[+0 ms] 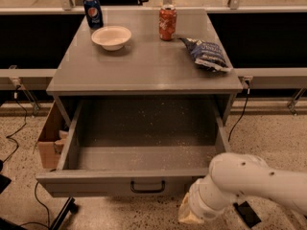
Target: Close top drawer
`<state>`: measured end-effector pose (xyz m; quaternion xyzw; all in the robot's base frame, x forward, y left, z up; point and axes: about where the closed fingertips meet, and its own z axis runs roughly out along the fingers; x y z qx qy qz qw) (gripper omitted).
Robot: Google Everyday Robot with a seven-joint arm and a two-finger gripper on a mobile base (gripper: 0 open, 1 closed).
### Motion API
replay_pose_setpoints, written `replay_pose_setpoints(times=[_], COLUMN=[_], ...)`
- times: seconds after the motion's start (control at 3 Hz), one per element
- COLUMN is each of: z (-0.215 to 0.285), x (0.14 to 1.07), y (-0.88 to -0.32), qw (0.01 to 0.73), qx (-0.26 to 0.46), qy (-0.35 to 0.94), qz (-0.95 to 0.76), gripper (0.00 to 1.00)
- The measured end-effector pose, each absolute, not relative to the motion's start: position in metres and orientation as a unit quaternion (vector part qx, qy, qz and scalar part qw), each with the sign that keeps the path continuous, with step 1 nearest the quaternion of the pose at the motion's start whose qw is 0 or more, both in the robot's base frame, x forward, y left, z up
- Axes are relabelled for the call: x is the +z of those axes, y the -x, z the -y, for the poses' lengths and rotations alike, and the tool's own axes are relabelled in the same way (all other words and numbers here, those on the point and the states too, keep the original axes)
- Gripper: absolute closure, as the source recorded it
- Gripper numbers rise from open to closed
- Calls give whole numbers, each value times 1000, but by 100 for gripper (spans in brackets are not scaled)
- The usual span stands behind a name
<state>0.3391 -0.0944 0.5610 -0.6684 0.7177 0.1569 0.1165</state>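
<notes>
The top drawer (96,185) of the grey cabinet stands pulled out toward me. Its crumb-speckled grey floor (144,157) is bare, and the small dark bar handle (147,187) sits in the middle of the front panel. My white arm (249,178) comes in from the lower right. The gripper (191,213) is at its end, low and just right of the handle, close in front of the drawer's front panel. The two lower drawers are out of view.
On the cabinet top (144,71) stand a blue soda can (93,12), a white bowl (111,36), an orange can (167,22) and a dark chip bag (207,54). A cardboard box (49,138) sits left of the cabinet, with cables (14,138) on the floor.
</notes>
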Motion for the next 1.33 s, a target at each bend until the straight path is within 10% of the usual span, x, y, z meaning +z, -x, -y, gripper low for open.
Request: replay_pose_setpoints(times=[1.33], z=[126], x=[580], y=[-419], qw=[116], qx=[110], qy=[661], qz=[-733], gripper=[100])
